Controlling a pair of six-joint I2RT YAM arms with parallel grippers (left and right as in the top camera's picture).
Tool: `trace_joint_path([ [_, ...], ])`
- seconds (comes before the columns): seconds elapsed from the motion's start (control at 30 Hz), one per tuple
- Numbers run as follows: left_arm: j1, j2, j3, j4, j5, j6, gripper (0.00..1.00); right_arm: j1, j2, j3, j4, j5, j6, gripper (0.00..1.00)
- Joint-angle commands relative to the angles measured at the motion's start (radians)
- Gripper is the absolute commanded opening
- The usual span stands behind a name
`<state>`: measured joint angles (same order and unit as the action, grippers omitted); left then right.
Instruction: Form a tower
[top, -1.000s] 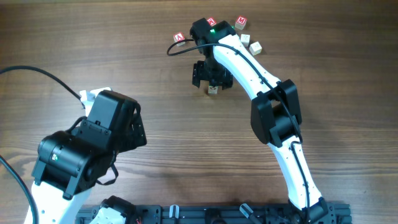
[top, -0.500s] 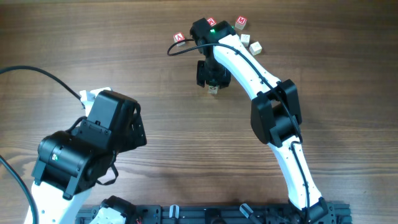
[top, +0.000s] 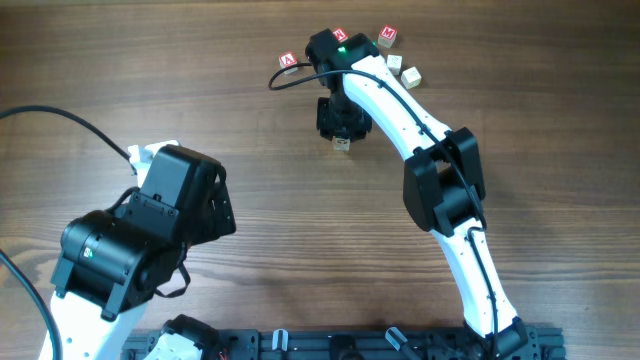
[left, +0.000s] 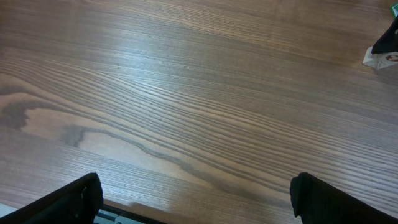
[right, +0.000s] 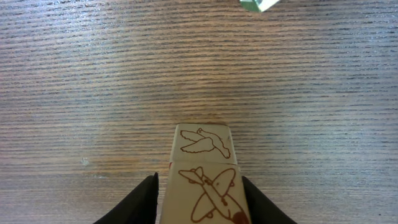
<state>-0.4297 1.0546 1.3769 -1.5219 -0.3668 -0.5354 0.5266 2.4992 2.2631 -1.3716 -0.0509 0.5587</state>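
The tower (right: 202, 165) is two pale cubes, one with a brown bird drawing and, nearer the camera, one with an airplane drawing (right: 205, 193). In the overhead view only a bit of the tower (top: 342, 144) shows below my right gripper (top: 340, 118). In the right wrist view, my right gripper (right: 199, 196) has a black finger close against each side of the airplane cube. My left gripper (left: 199, 202) is wide open over bare wood, with nothing between its fingers.
Loose cubes lie at the far side: red-marked ones (top: 288, 61), (top: 339, 36), (top: 388, 37) and pale ones (top: 395, 62), (top: 411, 76). A green-marked cube (right: 258, 4) shows at the top edge of the right wrist view. The left arm (top: 150, 230) sits at the near left.
The right gripper's jaws have narrowed from wide open to close around the cube. The left arm has not moved.
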Motion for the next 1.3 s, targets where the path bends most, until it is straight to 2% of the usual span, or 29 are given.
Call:
trace_joint_path([
  [0.0,0.003,-0.005,0.0,0.002,-0.008,0.004,1.0,-0.002,0.016,0.0,0.0,0.018,-0.009,0.38],
  [0.57,0.003,-0.005,0.0,0.002,-0.008,0.004,1.0,-0.002,0.016,0.0,-0.001,0.052,-0.007,0.33],
  [1.03,0.003,-0.005,0.0,0.002,-0.008,0.005,1.0,-0.002,0.016,0.0,0.003,0.051,-0.006,0.71],
  [1.2,0.003,-0.005,0.0,0.002,-0.008,0.005,1.0,-0.002,0.016,0.0,0.006,0.051,-0.006,0.73],
  [1.27,0.003,-0.005,0.0,0.002,-0.008,0.005,1.0,-0.002,0.016,0.0,0.006,0.051,-0.006,0.64],
])
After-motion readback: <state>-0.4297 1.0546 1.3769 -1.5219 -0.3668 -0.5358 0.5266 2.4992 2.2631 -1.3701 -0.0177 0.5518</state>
